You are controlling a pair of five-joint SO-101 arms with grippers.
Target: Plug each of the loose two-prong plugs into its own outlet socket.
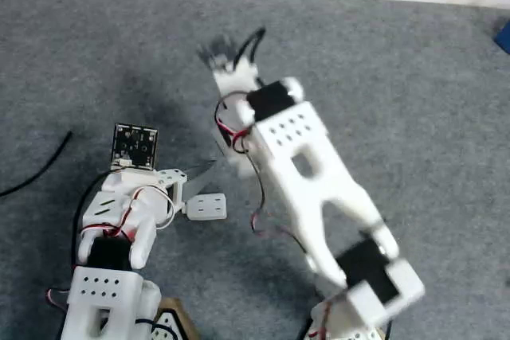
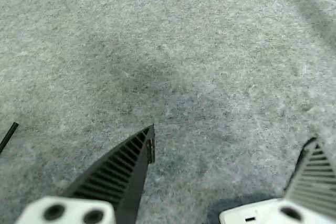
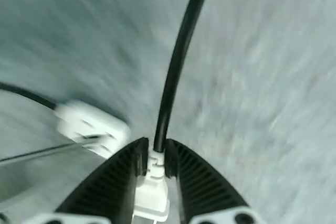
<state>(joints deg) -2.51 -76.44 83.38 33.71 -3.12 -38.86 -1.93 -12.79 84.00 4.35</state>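
Right gripper (image 3: pixel 155 143) clamps a white plug (image 3: pixel 151 193), its arm (image 1: pixel 312 171) outstretched.

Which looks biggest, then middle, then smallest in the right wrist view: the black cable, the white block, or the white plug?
1. Black cable, longest by far.
2. White block.
3. White plug, smallest looking, but the right tool shut on it hides its sides, so block versus plug is unsure.
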